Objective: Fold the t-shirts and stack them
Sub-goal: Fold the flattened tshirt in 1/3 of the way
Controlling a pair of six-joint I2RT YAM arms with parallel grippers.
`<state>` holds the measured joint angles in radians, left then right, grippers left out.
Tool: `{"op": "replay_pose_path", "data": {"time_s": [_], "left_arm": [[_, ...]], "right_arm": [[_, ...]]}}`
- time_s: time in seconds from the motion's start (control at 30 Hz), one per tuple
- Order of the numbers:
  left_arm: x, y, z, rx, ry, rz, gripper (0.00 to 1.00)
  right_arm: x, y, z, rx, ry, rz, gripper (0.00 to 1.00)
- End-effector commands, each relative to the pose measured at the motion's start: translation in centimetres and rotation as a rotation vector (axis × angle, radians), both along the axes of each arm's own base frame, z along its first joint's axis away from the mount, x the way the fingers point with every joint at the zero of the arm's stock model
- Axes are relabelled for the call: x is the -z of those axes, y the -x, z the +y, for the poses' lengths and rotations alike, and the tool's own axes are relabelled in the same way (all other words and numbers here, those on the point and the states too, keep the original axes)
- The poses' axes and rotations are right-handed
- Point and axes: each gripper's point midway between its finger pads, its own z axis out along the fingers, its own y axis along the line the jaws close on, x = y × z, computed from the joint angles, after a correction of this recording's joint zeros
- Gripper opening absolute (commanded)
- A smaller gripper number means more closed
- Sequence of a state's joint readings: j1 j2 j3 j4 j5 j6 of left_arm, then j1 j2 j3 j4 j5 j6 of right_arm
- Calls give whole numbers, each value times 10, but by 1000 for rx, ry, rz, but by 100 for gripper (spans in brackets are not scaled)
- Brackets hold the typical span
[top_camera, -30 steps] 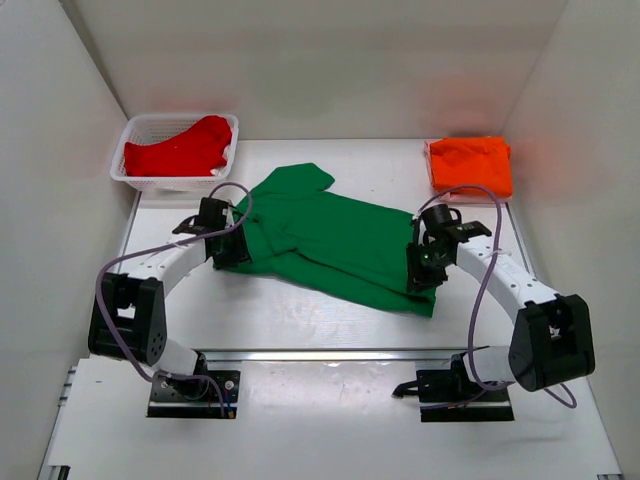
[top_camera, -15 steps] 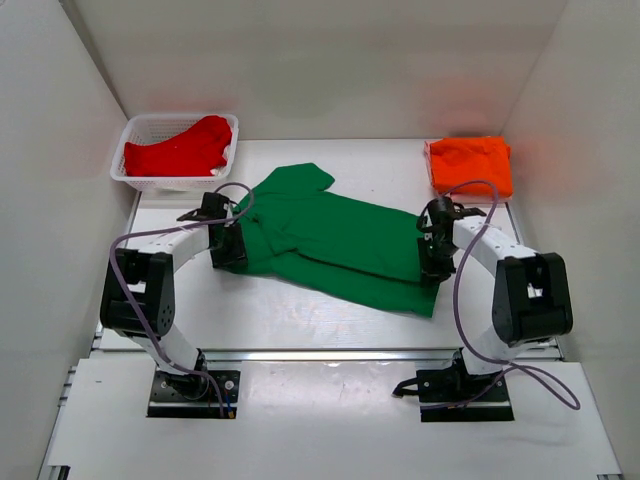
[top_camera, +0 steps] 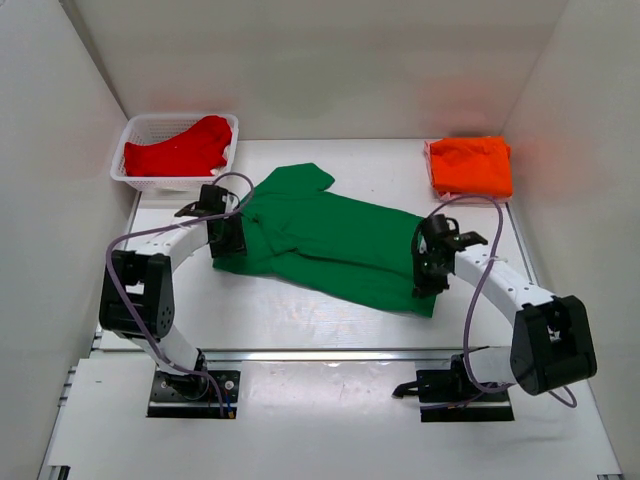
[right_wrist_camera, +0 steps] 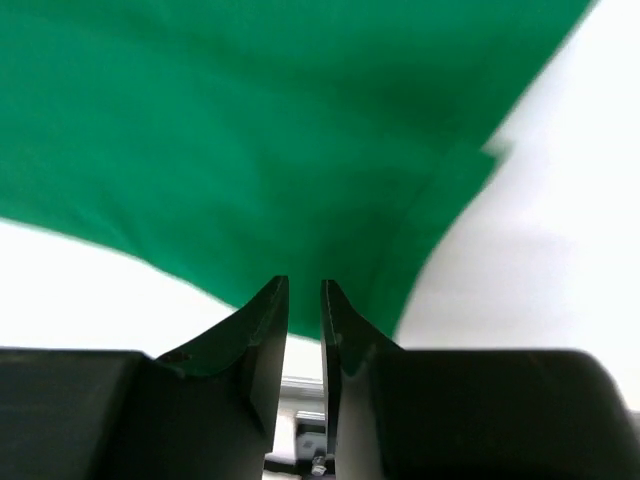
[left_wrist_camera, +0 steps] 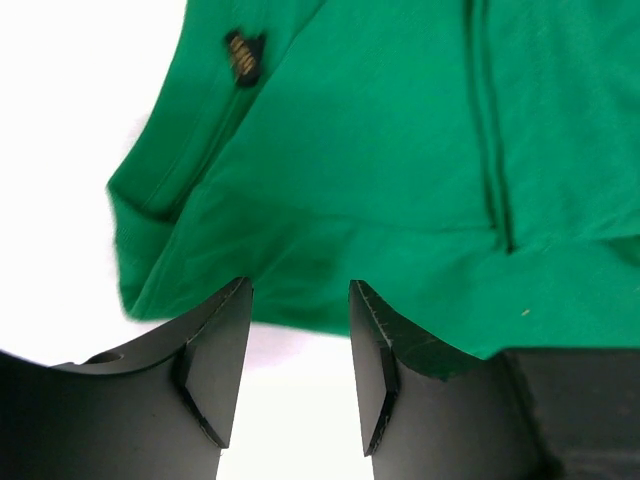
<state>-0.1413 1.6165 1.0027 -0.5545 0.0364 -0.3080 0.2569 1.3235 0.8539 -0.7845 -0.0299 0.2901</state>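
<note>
Green t-shirt point(top_camera: 335, 245): collar end left, hem right; I see left hand point(left_wrist_camera: 300, 295) apart, right hand point(right_wrist_camera: 304, 295) nearly together, grip uncertain

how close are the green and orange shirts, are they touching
Apart. The top view shows a strip of bare white table between the green shirt and the folded orange shirt.
</note>
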Motion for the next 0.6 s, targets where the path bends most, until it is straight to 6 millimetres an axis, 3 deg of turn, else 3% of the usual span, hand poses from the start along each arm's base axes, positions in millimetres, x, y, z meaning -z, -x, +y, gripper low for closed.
{"op": "replay_pose_path", "data": {"time_s": [0.0,0.03,0.07,0.23,0.47,0.57], "left_arm": [[-11,-25,-11,-7,17,-104,54],[-11,-27,-7,-19,3,-105,54],[-12,-29,-15,9,-3,-111,54],[8,-23,3,45,-178,38,51],[43,31,10,138,-203,291,38],[51,50,10,168,-219,354,33]], "right_arm": [[22,20,21,73,-97,67,14],[26,25,22,73,-96,81,12],[33,32,21,84,-84,108,12],[46,48,8,83,-20,187,11],[47,52,-7,108,-18,264,12],[43,34,-12,83,21,251,11]]}}
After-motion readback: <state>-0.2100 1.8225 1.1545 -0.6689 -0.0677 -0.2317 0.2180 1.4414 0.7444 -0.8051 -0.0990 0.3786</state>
